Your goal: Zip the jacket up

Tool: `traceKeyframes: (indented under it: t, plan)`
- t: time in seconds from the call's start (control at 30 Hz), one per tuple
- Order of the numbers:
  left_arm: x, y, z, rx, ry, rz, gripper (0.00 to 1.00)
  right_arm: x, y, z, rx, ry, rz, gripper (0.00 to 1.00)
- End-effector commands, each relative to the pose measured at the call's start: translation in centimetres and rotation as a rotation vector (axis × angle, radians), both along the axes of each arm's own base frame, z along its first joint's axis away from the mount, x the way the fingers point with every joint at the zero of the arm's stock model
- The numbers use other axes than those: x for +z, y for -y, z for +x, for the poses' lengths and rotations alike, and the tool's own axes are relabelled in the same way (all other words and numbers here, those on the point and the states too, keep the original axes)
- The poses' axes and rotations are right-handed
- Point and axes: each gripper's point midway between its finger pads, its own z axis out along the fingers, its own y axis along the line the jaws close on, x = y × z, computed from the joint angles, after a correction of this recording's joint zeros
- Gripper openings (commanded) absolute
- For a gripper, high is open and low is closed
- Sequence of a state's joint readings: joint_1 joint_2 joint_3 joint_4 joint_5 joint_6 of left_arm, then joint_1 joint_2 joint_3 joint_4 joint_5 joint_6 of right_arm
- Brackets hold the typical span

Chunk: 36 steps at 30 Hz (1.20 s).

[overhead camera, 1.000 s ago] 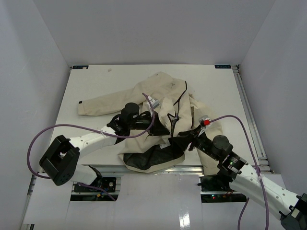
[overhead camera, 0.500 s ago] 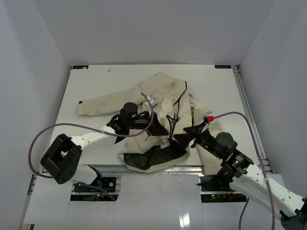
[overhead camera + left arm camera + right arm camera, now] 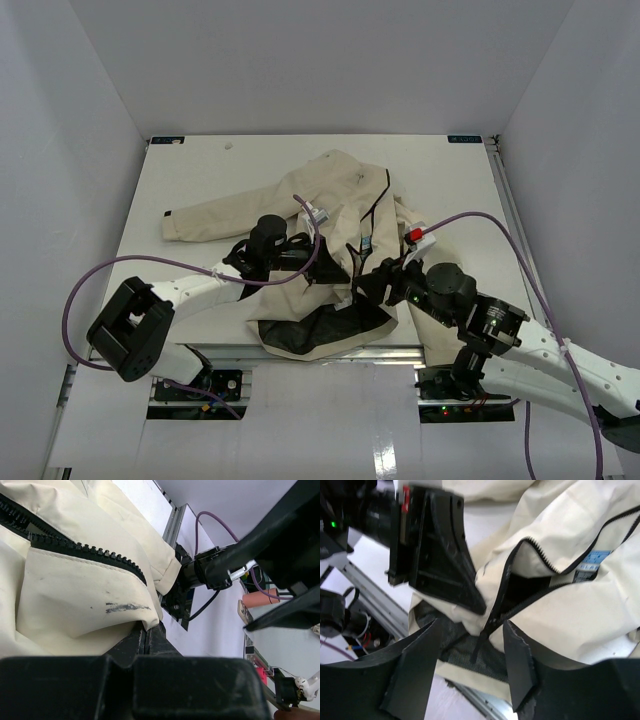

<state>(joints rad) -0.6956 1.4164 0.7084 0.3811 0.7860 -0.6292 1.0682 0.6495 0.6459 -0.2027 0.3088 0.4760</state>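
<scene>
Right wrist: looking onto the jacket [image 3: 580, 610] lying unzipped mid-table, zipper [image 3: 501, 597] running away from the near edge; straddling its lower end with the nearer right gripper [image 3: 472, 630], jaws spread; probably pinching the hem with the left gripper [image 3: 148, 634]; right arm having risen a little since a second ago.

Overhead the light is flat and even, thrown back by the white walls [image 3: 90, 100]; shadows under my arms on the table [image 3: 200, 170] are faint. At my left gripper [image 3: 148, 639] the jacket [image 3: 75, 595] and its zipper teeth [image 3: 95, 554] are crisp, but nearer the lens all is black blur — no detail. Around my right gripper [image 3: 473, 625] the fingers [image 3: 415, 670] go soft and dark.
</scene>
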Motion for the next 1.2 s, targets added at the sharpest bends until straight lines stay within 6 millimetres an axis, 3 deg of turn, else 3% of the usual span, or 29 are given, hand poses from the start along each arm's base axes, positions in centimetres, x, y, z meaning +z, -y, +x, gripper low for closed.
traceKeyframes:
  t: [0.0,0.33,0.97,1.1,1.17]
  plan:
    - [0.6,-0.2,0.0,-0.002,0.024,-0.022,0.0,0.3,-0.5,-1.3,0.002,-0.031,0.019,0.57]
    - [1.7,-0.4,-0.7,-0.021,0.033,-0.064,0.0,-4.3,-2.0,-3.3,0.066,-0.105,0.001,0.54]
    - [1.2,-0.5,-0.8,-0.01,0.029,-0.059,0.0,-6.5,-4.8,-2.5,0.016,-0.104,-0.019,0.53]
    - [1.4,-0.4,-0.8,-0.017,0.031,-0.066,0.0,-7.2,-4.4,-2.1,-0.033,-0.115,-0.082,0.47]
    - [1.4,-0.4,-0.8,-0.019,0.028,-0.068,0.0,-6.9,-4.5,-2.1,-0.036,-0.113,-0.083,0.39]
